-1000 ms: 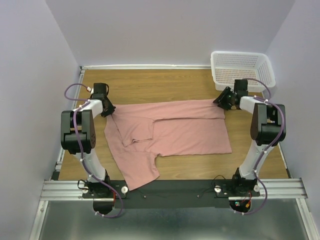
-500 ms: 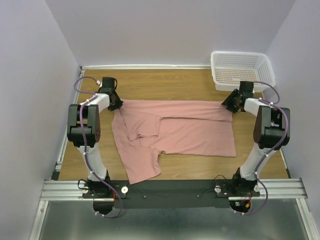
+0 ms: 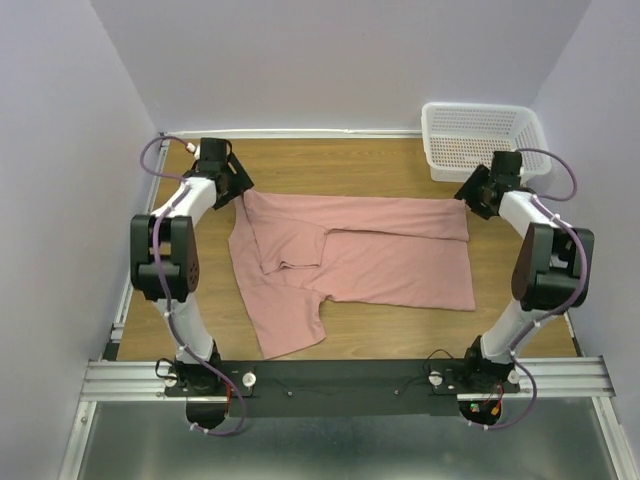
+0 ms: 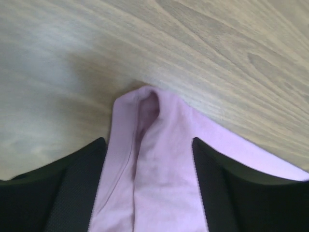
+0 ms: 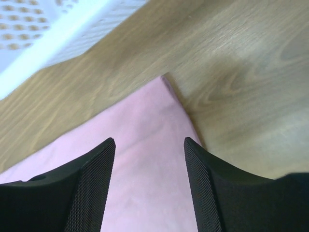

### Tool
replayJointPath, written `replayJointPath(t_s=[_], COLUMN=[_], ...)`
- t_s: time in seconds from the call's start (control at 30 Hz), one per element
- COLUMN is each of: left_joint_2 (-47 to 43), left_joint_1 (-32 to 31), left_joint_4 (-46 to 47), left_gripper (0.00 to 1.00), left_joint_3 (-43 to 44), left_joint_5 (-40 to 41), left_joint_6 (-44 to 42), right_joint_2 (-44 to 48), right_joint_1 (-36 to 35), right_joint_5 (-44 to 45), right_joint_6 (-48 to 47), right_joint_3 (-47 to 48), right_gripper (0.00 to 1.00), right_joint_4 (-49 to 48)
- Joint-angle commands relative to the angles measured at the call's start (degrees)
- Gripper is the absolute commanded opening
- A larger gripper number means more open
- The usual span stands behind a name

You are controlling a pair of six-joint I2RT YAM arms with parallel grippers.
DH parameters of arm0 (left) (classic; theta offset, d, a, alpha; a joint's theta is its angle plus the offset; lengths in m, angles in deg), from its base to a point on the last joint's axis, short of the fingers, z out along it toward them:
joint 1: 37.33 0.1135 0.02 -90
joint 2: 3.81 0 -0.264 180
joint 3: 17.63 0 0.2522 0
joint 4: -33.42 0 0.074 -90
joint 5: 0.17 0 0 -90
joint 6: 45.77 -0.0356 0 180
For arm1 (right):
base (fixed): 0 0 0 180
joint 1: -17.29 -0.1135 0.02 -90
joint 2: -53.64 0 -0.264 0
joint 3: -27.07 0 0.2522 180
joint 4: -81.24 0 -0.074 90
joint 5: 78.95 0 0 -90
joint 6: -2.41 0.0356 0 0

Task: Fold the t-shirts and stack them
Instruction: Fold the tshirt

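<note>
The dusty pink t-shirt (image 3: pixel 380 255) lies spread flat across the wooden table, with one sleeve folded in and its lower left part trailing toward the near edge. My left gripper (image 3: pixel 240 189) stands at the shirt's far left corner. In the left wrist view its fingers (image 4: pixel 84 188) are wide apart, with the bunched corner of the t-shirt (image 4: pixel 159 188) lying loose between them. My right gripper (image 3: pixel 469 197) is at the far right corner. It is open too, above the flat t-shirt corner (image 5: pixel 145 121).
A white mesh basket (image 3: pixel 485 140) stands at the far right corner of the table, just behind my right gripper, and shows at the upper left of the right wrist view as the basket (image 5: pixel 48 34). Grey walls close in on three sides.
The left arm has moved toward the back of the table and the right arm mostly to the right, dragging the shirt's far edge with them and stretching it straight. Both grippers have then opened and let go of the corners.
</note>
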Motion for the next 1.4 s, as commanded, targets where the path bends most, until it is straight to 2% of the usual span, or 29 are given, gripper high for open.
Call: replayJointPath(t_s=[0.0, 0.1, 0.3, 0.37, 0.43, 0.63, 0.73, 0.87, 1.13, 1.37], left_joint_2=[-12.4, -17.1, -29.4, -30.9, -32.5, -32.9, -31.1, -29.8, -29.1, -30.4], left_joint_1=[0.3, 0.1, -1.9, -2.2, -2.9, -3.6, -4.1, -4.1, -4.1, -4.9], left_joint_4=[-2.0, -3.3, -5.1, -7.0, -8.8, -12.9, -12.4, -10.9, -10.8, -11.6], left_gripper=[0.83, 0.84, 0.83, 0.83, 0.83, 0.79, 0.76, 0.71, 0.70, 0.71], left_joint_3=[-5.3, -9.9, -25.9, -27.9, -30.3, -31.1, -31.1, -32.2, -30.6, -33.1], left_joint_5=[5.0, 5.1, 4.2, 2.5, 2.4, 7.5, 8.0, 6.6, 6.6, 4.2], left_joint_6=[0.3, -0.4, -0.9, -0.5, 0.1, 0.8, 0.8, 1.3, 2.1, 2.4], right_joint_2=[8.0, 11.8, 15.3, 15.7, 16.7, 17.5, 14.4, 10.1, 0.7, -1.5], right_joint_1=[-0.5, -1.6, -5.8, -6.1, -6.2, -6.2, -6.2, -6.2, -6.2, -6.2], right_joint_5=[-0.5, -1.3, -2.8, -3.7, -1.1, 3.9, 3.9, 8.5, 15.3, 12.2], right_joint_6=[-2.4, -2.7, -2.2, -1.3, -0.7, -2.7, -3.0, -3.9, -4.4, -3.9], right_joint_3=[-2.0, -5.1, -13.7, -15.0, -16.4, -15.2, -14.2, -12.9, -4.7, 1.1], right_gripper=[0.68, 0.68, 0.67, 0.66, 0.65, 0.65, 0.64, 0.61, 0.58, 0.59], right_joint_4=[6.3, 10.6, 14.3, 15.4, 16.7, 21.3, 21.6, 19.7, 16.5, 16.0])
